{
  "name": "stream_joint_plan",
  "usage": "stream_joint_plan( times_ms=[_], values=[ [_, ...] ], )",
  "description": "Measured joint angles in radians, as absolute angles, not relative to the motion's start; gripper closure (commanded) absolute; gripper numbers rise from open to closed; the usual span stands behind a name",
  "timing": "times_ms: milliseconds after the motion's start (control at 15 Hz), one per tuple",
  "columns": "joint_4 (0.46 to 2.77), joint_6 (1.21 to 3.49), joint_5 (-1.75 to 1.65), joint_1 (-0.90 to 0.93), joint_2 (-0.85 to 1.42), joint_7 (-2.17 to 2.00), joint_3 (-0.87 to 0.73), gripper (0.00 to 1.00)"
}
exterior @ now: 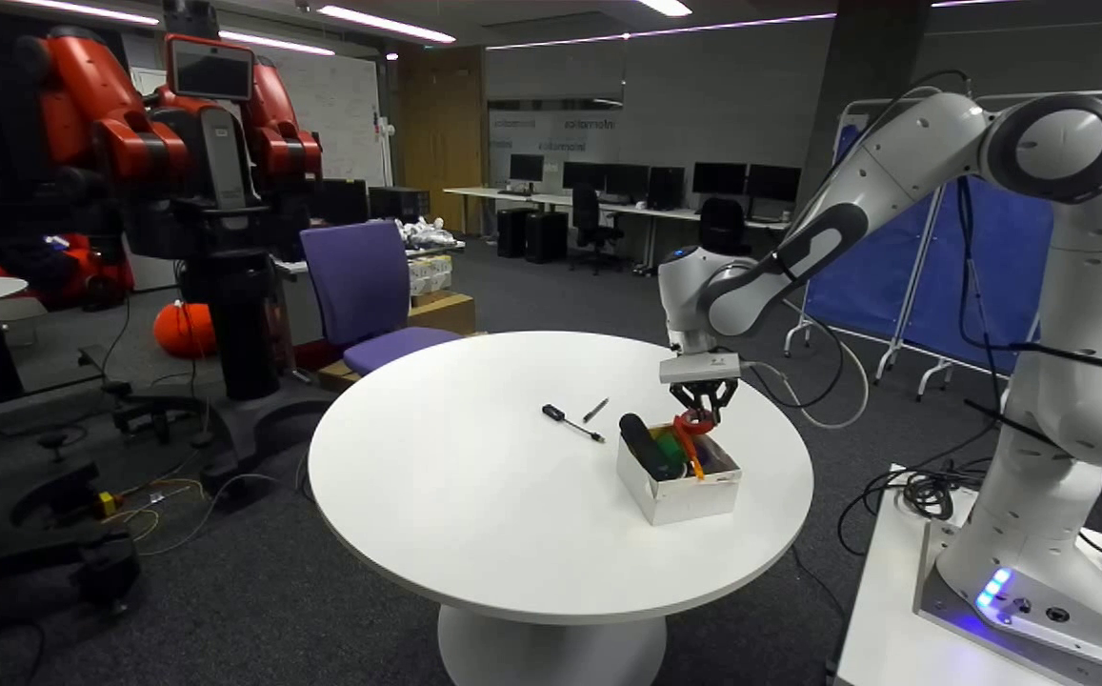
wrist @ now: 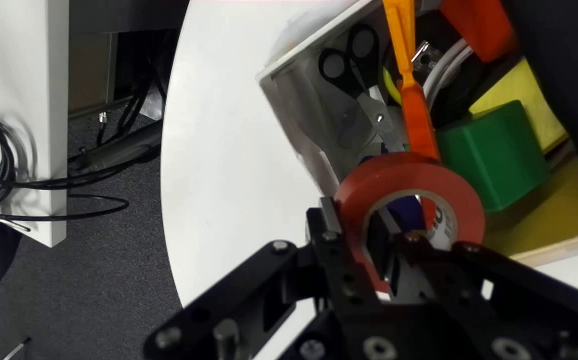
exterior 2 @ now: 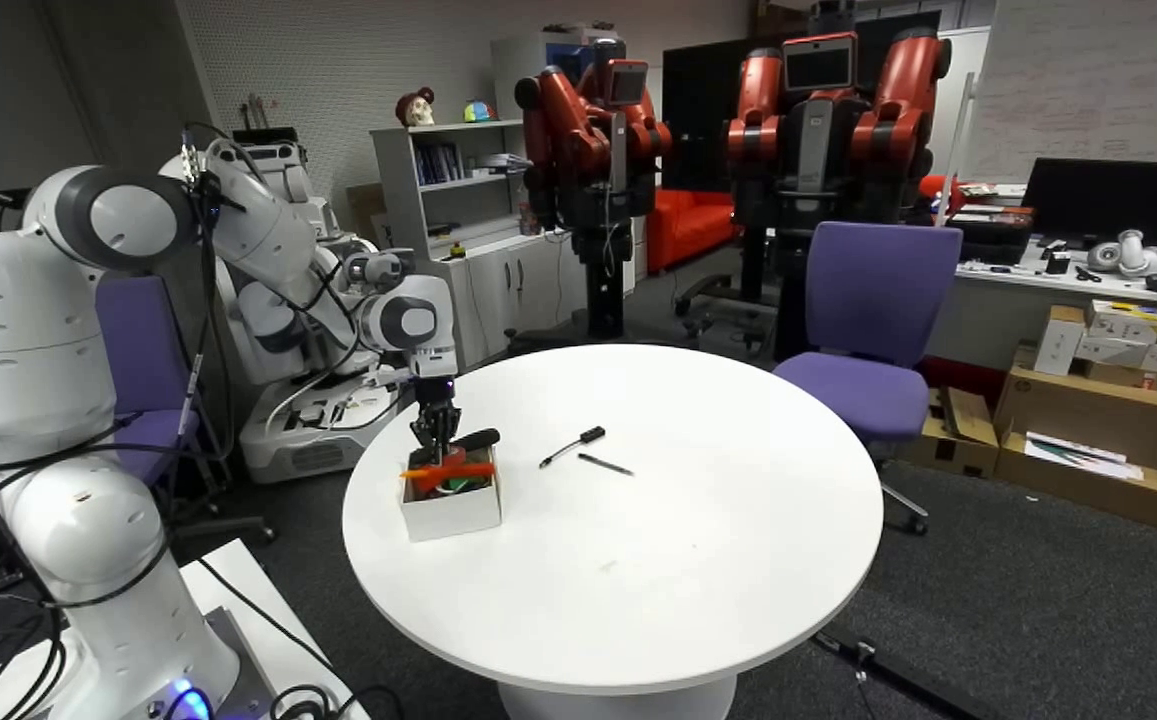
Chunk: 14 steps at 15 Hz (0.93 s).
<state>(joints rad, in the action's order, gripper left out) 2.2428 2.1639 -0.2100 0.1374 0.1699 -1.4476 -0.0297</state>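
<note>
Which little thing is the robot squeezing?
The red tape roll: its ring is pinched in the gripper, unlike the green block and black-handled scissors in the white box.

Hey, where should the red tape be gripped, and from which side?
Probably by the ring wall of the red tape, from above: its hole opens toward the gripper, so one finger fits inside and one outside. That is how it is pinched now.

mirrored "informatics" (exterior: 591,124) on back wall (exterior: 712,124); lettering (wrist: 442,226) inside tape roll (wrist: 408,171) unclear

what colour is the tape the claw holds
The tape roll is red, clearest in the wrist view.
</note>
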Motion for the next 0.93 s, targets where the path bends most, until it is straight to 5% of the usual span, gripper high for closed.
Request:
stream_joint_plan(
  times_ms=[267,333,400,533,933],
  values=[
    [2.178,2.146,-0.228,0.143,0.242,-1.460,-0.030,0.95],
    [2.163,2.142,-0.230,0.144,0.259,-1.464,-0.030,0.89],
    [2.148,2.139,-0.232,0.145,0.274,-1.467,-0.030,0.56],
    [2.125,2.133,-0.236,0.146,0.296,-1.472,-0.030,0.49],
    [2.096,2.125,-0.250,0.147,0.314,-1.477,-0.030,0.03]
  ],
)
